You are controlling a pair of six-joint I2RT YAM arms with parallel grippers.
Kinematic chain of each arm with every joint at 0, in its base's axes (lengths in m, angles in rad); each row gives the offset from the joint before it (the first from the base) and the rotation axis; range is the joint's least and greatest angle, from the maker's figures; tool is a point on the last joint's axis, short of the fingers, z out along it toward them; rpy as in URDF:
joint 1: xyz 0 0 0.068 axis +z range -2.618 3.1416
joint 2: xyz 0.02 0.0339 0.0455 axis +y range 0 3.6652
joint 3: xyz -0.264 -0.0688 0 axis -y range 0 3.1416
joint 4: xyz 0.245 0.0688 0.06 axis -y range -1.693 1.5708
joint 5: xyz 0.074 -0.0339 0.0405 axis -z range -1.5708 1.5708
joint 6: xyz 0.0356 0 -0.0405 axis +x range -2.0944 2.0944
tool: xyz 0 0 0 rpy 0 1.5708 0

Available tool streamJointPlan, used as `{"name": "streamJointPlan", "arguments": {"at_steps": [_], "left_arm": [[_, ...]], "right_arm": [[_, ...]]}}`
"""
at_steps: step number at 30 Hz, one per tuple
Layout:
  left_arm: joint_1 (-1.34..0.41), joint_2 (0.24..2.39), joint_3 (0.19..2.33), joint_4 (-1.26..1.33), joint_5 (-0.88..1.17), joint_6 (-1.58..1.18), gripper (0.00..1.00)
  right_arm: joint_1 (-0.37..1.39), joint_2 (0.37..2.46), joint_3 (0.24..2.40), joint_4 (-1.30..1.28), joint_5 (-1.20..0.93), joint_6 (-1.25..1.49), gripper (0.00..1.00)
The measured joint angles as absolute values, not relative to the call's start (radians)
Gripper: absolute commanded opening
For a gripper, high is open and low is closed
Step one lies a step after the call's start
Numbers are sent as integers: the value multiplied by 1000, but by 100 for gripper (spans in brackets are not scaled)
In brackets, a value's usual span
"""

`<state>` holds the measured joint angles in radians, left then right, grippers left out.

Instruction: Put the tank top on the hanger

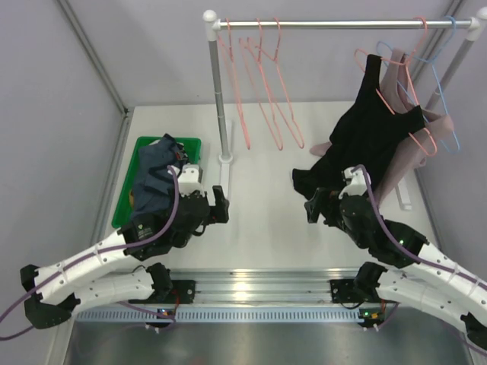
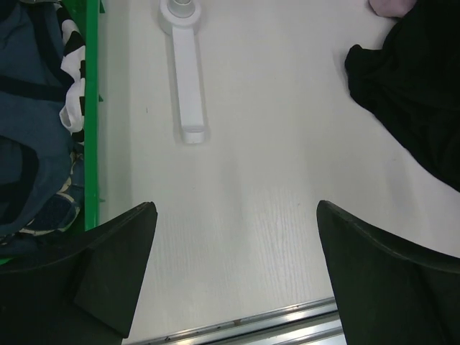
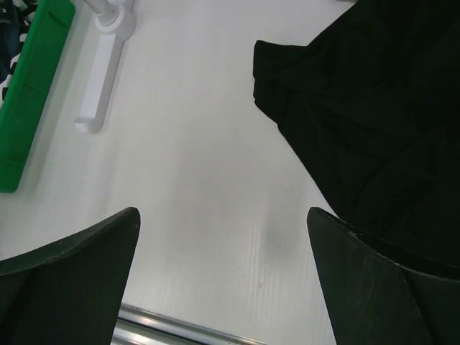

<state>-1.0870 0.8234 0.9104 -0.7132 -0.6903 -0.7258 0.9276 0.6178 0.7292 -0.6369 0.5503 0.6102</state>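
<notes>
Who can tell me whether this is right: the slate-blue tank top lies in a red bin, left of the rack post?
Not quite: the bin is green, not red, as the top external view shows. The tank top does lie in it, left of the rack post.

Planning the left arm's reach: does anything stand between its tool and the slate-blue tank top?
Only the green plastic bin's side wall, between the open left tool and the dark slate-blue fabric tank top lying inside it.
</notes>
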Motion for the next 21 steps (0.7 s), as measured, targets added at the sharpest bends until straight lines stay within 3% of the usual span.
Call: {"name": "streamJointPlan", "arguments": {"at_steps": [10, 21], "left_arm": [[-1041, 889, 990, -790, -800, -779, 98], [-457, 1161, 1107, -752, -661, -682, 92]], "right_arm": [[928, 693, 736, -657, 490, 561, 100], [928, 716, 740, -650, 386, 515, 100]]}}
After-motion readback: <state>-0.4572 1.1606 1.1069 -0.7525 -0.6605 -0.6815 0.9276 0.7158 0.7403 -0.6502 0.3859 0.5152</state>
